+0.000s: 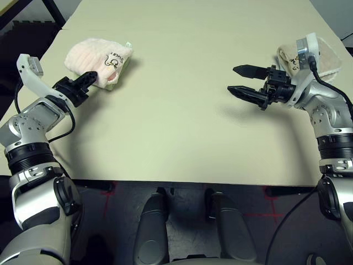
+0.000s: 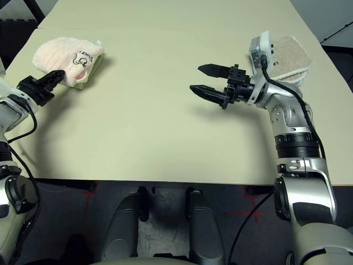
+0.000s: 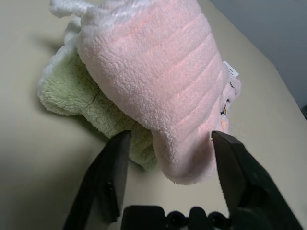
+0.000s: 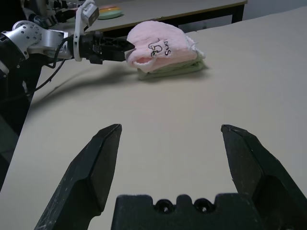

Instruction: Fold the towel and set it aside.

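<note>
Left tool (image 3: 168,182) open around towel (image 3: 158,81), green towel (image 3: 72,96) beneath

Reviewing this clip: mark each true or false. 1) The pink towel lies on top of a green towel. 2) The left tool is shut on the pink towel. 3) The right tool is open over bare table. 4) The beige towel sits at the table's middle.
1) True: the pink towel lies folded on the green towel.
2) False: the left tool is open, fingers either side of the towel's end.
3) True: the right tool is open.
4) False: the beige towel lies behind the right arm.
</note>
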Robot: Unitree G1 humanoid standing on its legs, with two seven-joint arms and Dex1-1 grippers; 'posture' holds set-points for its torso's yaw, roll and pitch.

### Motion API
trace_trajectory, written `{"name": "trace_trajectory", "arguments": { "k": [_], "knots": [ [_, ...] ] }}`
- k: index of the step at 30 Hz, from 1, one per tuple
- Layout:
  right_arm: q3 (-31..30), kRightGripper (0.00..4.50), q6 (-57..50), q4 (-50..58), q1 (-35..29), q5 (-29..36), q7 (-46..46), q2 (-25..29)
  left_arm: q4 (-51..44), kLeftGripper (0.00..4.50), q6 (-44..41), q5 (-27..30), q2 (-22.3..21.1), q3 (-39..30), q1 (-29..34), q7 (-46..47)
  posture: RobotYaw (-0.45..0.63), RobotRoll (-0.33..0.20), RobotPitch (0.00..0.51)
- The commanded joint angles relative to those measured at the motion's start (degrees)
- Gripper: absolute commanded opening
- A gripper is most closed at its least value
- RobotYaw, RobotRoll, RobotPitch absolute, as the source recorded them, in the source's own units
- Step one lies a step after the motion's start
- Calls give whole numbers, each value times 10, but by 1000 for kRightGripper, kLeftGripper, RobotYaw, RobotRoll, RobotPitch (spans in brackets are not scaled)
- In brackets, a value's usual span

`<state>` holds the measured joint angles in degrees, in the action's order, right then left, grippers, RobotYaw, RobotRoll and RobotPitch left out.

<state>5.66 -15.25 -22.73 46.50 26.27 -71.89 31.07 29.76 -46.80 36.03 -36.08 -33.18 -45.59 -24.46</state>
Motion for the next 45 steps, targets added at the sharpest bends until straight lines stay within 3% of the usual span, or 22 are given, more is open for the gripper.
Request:
{"name": "trace_trajectory", "arguments": {
  "k": [1,11,20,31,39,45],
  "knots": [
    [0,4500,2,3,-2,0,-2,5,1,4451,8,-1,6,-4,-1,25,-58,0,216],
    [1,4500,4,3,-4,0,0,2,31,4451,42,14,24,-39,-32,84,-54,0,216],
    [2,4500,2,10,-9,2,5,-1,94,4451,135,3,56,-53,-81,162,-61,0,219],
    [3,4500,-2,22,-16,7,13,-3,210,4451,286,-42,51,-36,-133,245,-68,0,217],
    [4,4500,2,23,-19,6,20,-7,140,4451,194,-18,41,-16,-114,198,-60,0,211],
    [10,4500,12,12,-18,7,33,-21,-38,4451,36,14,-1,28,-33,124,-39,0,206]
  ]
}}
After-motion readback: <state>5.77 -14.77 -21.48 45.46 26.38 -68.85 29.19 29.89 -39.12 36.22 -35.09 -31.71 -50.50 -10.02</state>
